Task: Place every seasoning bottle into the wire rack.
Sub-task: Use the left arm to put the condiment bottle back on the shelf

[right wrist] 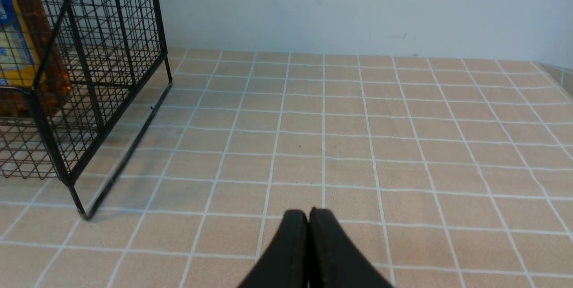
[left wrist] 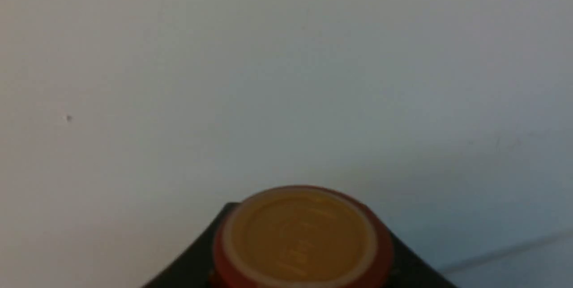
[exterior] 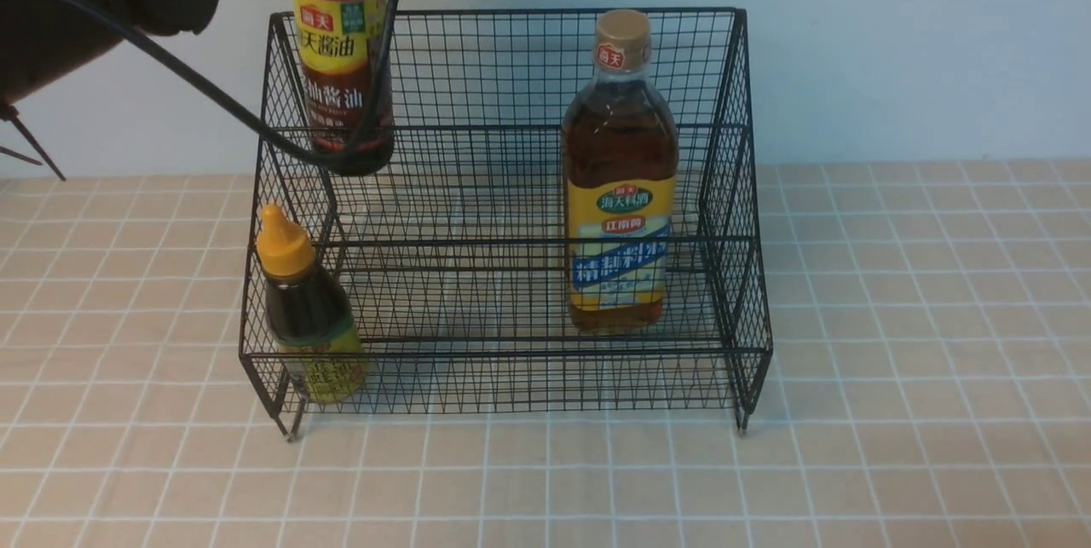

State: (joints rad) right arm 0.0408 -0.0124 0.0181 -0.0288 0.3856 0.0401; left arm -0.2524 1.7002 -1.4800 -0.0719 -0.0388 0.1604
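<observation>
The black wire rack [exterior: 511, 13] stands mid-table; its side also shows in the right wrist view [right wrist: 112, 55]. The tall amber bottle [exterior: 620, 190] [right wrist: 42, 37] stands upright on the lower tier at the right. The small dark bottle with a yellow nozzle cap [exterior: 307, 318] stands in the lower tier's front left corner. My left gripper [left wrist: 300, 252] is shut on the neck of the dark long-necked bottle [exterior: 343, 62]. That bottle is upright over the upper tier's left end; I cannot tell if its base touches. Its red and orange cap [left wrist: 300, 229] fills the left wrist view. My right gripper [right wrist: 309, 212] is shut and empty above the table.
A tiled beige tabletop [exterior: 895, 318] runs around the rack, with a pale wall [exterior: 895, 45] behind. My left arm's black cable [exterior: 213, 96] hangs across the rack's upper left corner. The rack's right foot [right wrist: 83, 212] lies to one side of my right gripper.
</observation>
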